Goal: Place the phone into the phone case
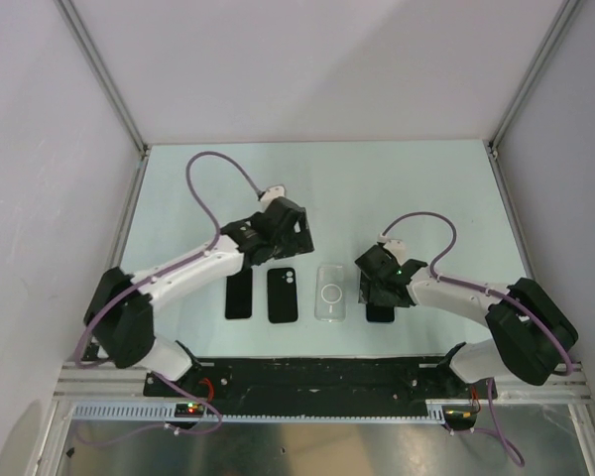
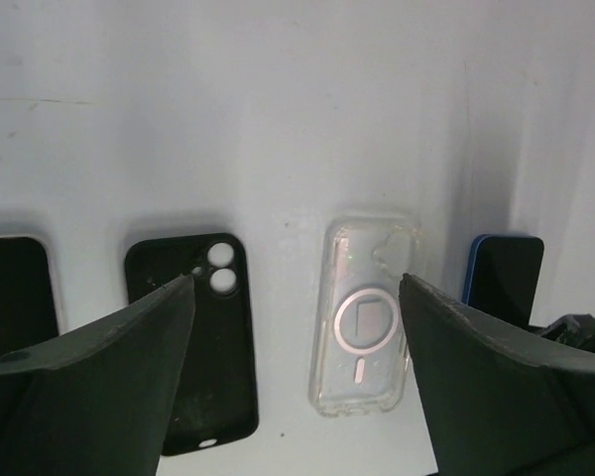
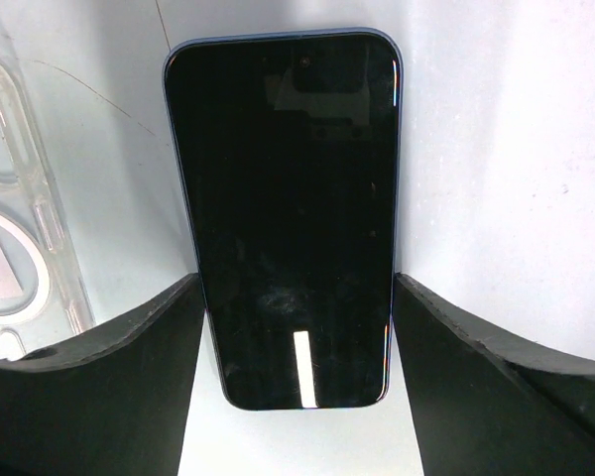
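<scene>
Straddling the phone point(image 3: 288, 218) in wrist view alone, right jaws show unclear contact; left jaws gape.

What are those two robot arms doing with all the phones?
They're getting ready to put a phone into a case. The right gripper straddles the blue phone, which lies flat on the table. The left gripper hangs open above the black case and the clear case. Both cases are empty.

The pale table point(image 1: 377, 188) carries four things in a row. Just left of the clear case point(image 1: 331, 293) lies a black case point(image 1: 283, 296), a dark phone point(image 1: 239, 296) beyond it; just right, a blue-rimmed phone point(image 3: 293, 218), screen up.
</scene>
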Robot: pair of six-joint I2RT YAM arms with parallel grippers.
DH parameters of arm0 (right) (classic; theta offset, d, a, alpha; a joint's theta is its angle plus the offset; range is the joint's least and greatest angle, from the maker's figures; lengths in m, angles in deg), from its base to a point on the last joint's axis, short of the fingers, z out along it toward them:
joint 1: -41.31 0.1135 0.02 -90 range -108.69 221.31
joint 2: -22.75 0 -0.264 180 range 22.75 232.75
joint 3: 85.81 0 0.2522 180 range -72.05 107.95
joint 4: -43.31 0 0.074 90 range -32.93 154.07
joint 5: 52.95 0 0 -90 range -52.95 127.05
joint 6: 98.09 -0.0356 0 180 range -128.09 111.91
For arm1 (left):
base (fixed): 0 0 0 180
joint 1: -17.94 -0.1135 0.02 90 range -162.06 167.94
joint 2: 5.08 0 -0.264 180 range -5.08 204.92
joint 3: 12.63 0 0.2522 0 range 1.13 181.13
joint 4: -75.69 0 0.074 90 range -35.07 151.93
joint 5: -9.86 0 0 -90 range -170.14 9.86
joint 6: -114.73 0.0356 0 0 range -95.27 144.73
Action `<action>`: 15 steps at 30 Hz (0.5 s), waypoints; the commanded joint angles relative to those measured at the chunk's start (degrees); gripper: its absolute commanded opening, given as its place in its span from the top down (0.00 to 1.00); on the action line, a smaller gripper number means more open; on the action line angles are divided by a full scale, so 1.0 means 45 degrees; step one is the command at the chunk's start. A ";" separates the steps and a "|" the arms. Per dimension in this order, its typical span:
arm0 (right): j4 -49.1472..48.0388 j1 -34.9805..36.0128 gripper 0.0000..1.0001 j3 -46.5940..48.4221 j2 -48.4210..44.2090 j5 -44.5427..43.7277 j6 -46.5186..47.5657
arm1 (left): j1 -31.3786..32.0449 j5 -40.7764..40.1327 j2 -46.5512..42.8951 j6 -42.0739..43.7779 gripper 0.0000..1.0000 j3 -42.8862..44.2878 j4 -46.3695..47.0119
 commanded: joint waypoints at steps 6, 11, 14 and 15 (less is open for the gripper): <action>0.0162 -0.0509 0.42 -0.0267 -0.0687 0.0945 0.0022 | 0.1232 -0.0885 0.3025 -0.0730 0.27 0.1454 0.0453; -0.0038 -0.1029 0.45 -0.0442 -0.1373 0.1793 0.0286 | 0.1531 -0.0726 0.3873 -0.0372 0.37 0.1506 0.0685; -0.0161 -0.1436 0.46 -0.0506 -0.1648 0.2353 0.0457 | 0.1646 -0.0615 0.4157 -0.0355 0.42 0.1423 0.0801; -0.0212 -0.1556 0.46 -0.0512 -0.1738 0.2597 0.0532 | 0.1653 -0.0555 0.4252 -0.0360 0.44 0.1389 0.0844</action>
